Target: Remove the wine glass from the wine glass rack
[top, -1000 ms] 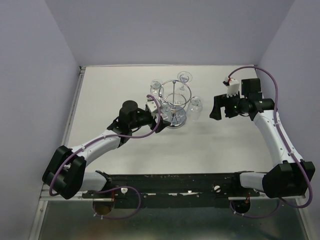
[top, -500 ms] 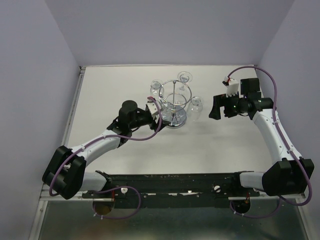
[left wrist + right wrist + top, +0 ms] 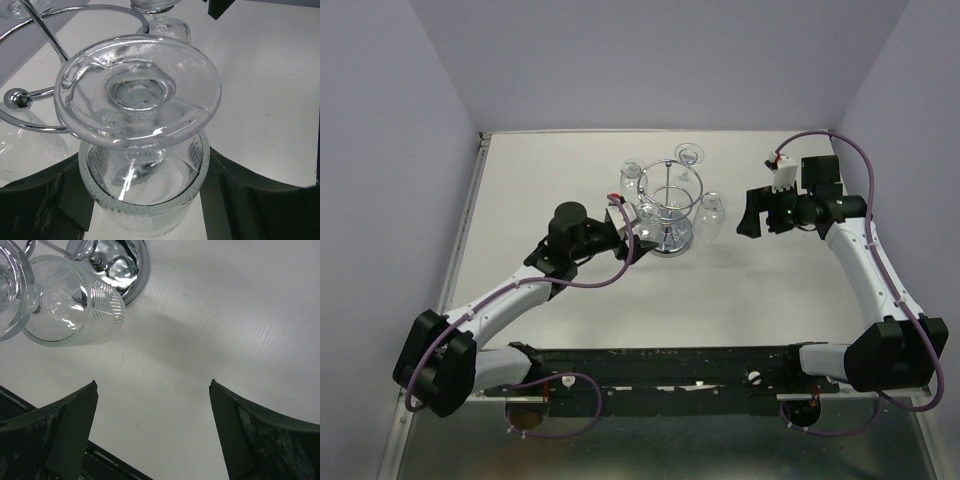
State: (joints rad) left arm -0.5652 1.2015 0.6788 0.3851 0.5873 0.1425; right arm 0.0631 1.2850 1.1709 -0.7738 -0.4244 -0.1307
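Left claw [image 3: 145, 200] grips a glass [image 3: 137, 90] hanging on the rack [image 3: 670, 236]; right claw [image 3: 152, 385] hovers open.
The left claw's dark fingers [image 3: 45, 200] press both sides of the glass's ribbed bowl. The glass hangs upside down on the rack's left side, its foot on top over a wire loop. The rack stands mid-desk [image 3: 570, 170], with three other glasses [image 3: 712, 210] hung around it. The right claw is spread wide, holding nothing, and sits apart from the rack on its right.
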